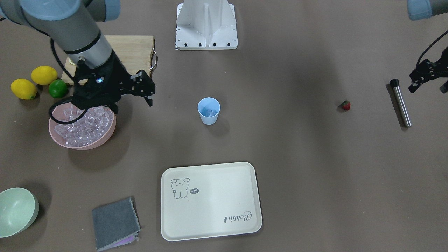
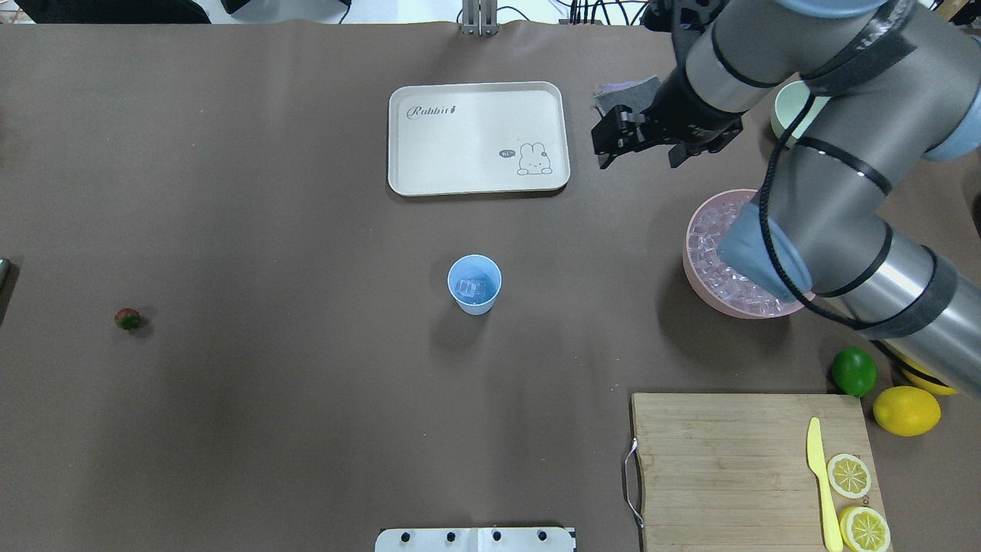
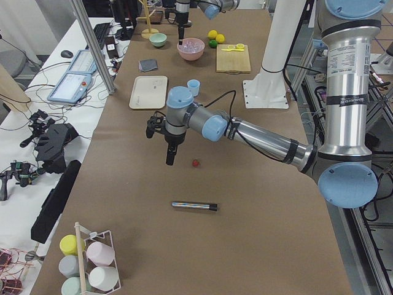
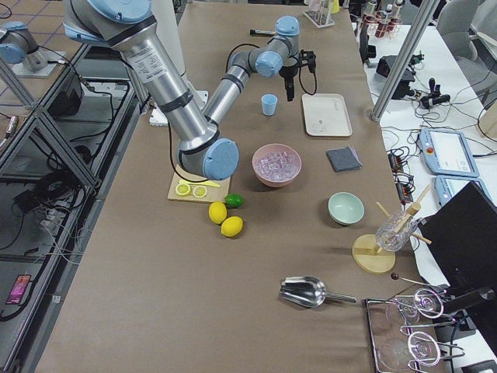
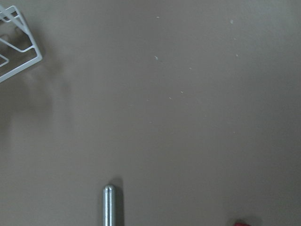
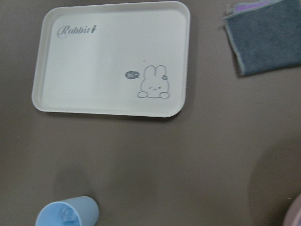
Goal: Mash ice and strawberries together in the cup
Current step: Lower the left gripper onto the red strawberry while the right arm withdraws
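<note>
Brown covering is lying over the whole long surface, and a small pale-blue plastic cup (image 2: 475, 307) is standing upright near its middle, with a few clear glassy ice cubes (image 2: 473, 287) sitting in its bottom. Many more of the same cubes are filling a round pink bowl (image 1: 87, 144) well to the right of the cup. A single small red strawberry with a green cap (image 1: 345, 105) is lying on the bare surface well to the left of the cup, and a slim metal rod with a black cap (image 1: 400, 103) is lying further left still, apart from the berry.

On the far side of the cup a cream rectangular tray with a rabbit drawing (image 1: 210, 201) is lying flat, with a folded grey cloth (image 1: 113, 222) to its right and a pale-green bowl (image 1: 15, 211) beyond that. Near the robot on the right, a wooden cutting board (image 2: 736, 460) is carrying two lemon slices (image 2: 849, 475) and a yellow plastic knife (image 2: 820, 483). Just beside the board two whole yellow lemons (image 1: 44, 75) and a green lime (image 1: 57, 88) are sitting together.

The right end effector (image 2: 640, 159) is hanging high above the surface, between the cup and the pink bowl, its fingers spread wide and gripping nothing. The left end effector (image 1: 428, 85) is hanging above the surface near the rod and the strawberry, touching neither; its fingers are looking parted and are carrying nothing
</note>
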`<state>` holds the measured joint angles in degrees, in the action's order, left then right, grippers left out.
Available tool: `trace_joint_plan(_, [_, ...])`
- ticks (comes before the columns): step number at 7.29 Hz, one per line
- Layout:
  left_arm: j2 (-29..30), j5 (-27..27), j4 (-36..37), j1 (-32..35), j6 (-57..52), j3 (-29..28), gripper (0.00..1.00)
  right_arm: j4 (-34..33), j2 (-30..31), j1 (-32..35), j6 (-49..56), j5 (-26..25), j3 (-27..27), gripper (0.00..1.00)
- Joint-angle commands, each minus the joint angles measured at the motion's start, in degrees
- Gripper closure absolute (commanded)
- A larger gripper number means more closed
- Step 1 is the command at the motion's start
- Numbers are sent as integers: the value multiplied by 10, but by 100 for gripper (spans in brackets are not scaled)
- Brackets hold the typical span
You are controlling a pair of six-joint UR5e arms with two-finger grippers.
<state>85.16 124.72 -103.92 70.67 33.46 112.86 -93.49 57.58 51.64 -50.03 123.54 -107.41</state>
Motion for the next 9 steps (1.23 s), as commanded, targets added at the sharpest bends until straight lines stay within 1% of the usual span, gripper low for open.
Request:
trace_joint_plan(1, [-47, -39, -162, -98, 144, -28, 2, -1, 29, 36, 34, 15, -1, 0])
trace_joint_plan(3, [-40, -52, -168, -156, 152, -30, 2, 0, 53, 50, 34, 15, -2, 0])
trace_joint_plan(4, [-33, -94, -170, -195, 170, -35, 2, 0, 58, 54, 35, 16, -2, 0])
trace_joint_plan(5, [-28, -118, -175, -231, 197, -40, 2, 0, 63, 58, 35, 18, -3, 0])
trace_joint_plan(7, [-15, -119, -207, -239, 201, -82, 3, 0, 65, 58, 34, 18, -3, 0])
trace_joint_plan(8, [-3, -119, -210, -243, 201, -103, 3, 0, 65, 57, 31, 18, -3, 0])
trace_joint_plan(9, [-2, -119, -211, -245, 201, -106, 3, 0, 65, 57, 28, 21, -4, 0])
